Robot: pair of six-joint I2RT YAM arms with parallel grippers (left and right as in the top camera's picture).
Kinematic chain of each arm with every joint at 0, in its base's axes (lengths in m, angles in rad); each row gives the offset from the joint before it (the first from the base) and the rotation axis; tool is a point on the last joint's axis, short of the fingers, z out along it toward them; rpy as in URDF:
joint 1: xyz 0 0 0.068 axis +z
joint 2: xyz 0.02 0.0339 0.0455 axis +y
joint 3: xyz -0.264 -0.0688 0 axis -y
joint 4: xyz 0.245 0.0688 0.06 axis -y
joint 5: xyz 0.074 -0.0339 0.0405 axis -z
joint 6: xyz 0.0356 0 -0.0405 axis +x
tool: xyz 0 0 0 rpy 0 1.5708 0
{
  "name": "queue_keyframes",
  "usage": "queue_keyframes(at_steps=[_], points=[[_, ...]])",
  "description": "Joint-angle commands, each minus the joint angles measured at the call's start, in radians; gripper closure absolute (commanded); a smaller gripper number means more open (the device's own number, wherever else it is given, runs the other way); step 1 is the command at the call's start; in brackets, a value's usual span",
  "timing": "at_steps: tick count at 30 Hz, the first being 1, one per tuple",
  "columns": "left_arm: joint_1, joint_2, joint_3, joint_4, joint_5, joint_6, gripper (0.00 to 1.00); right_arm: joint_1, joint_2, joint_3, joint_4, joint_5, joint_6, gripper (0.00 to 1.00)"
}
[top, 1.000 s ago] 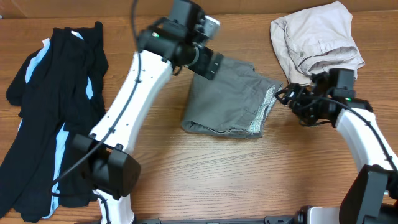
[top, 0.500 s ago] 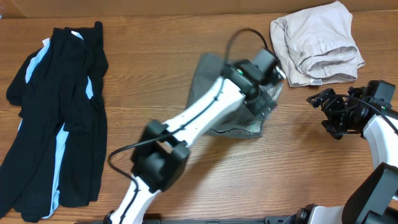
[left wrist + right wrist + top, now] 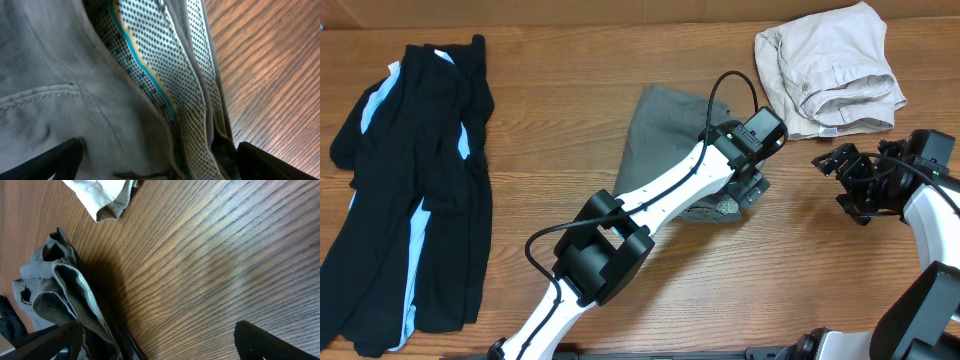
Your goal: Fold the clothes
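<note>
Change in the last sec: L gripper (image 3: 752, 186) has swung from the far-left side of the shorts (image 3: 660, 130) across to their right edge. The shorts now lie as a stack about as wide as before, w/ one corner pointing far. R gripper (image 3: 842, 178) has backed off right, away from the hem where it sat, and has gone fully open.

Prob. meaning: a left-to-right fold is laid and released. The shorts look close to done but the edge is untidy. The other two pieces aren't started.

Tools now: L jaws are wide apart, straddling the shorts' right edge and clamping nothing. R jaws are wide apart and empty, over bare table (image 3: 620, 300).

Where:
- Shorts: mid-table, partly under the L arm.
- Beige garment (image 3: 830, 70): far right.
- Black garment (image 3: 420, 180): left side.

Materials and shapes:
- Shorts: matte mid-grey woven cloth w/ stitched seams. A white dotted mesh lining shows at the open edge, w/ a thin teal and yellow stripe. Layers are stacked and soft, and the hem sags.
- Beige: crumpled mound w/ rolled folds.
- Black: long, limp and flat-ish, w/ light-blue side stripes.
- Table: smooth wood grain, likely low friction, so cloth may slide.
</note>
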Motion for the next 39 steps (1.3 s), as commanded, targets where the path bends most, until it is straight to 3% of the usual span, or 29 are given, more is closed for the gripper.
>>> queue_keyframes(at_steps=[1,4,10,15,21,30,39], points=[[-0.008,0.013,0.012,0.015,-0.019,-0.02,0.04,-0.005,-0.008,0.028,-0.002,0.0,-0.011,0.0],[-0.016,0.024,0.012,0.026,-0.019,-0.02,0.17,-0.005,-0.008,0.028,-0.006,0.0,-0.011,0.0],[-0.027,0.058,0.012,0.032,-0.023,-0.019,0.66,-0.005,-0.008,0.028,-0.011,0.0,-0.016,0.0],[-0.024,0.062,0.02,0.021,-0.092,-0.023,0.96,-0.005,-0.008,0.027,-0.019,0.0,-0.027,0.0],[0.016,0.061,0.203,-0.15,-0.234,-0.074,0.96,-0.002,-0.008,0.027,-0.02,-0.001,-0.026,0.0],[0.169,0.061,0.65,-0.521,-0.24,-0.135,0.96,0.085,-0.008,0.027,0.019,-0.02,-0.026,0.06],[0.31,0.061,0.679,-0.706,-0.336,-0.14,0.96,0.262,0.003,0.027,0.126,-0.013,0.021,0.28]])
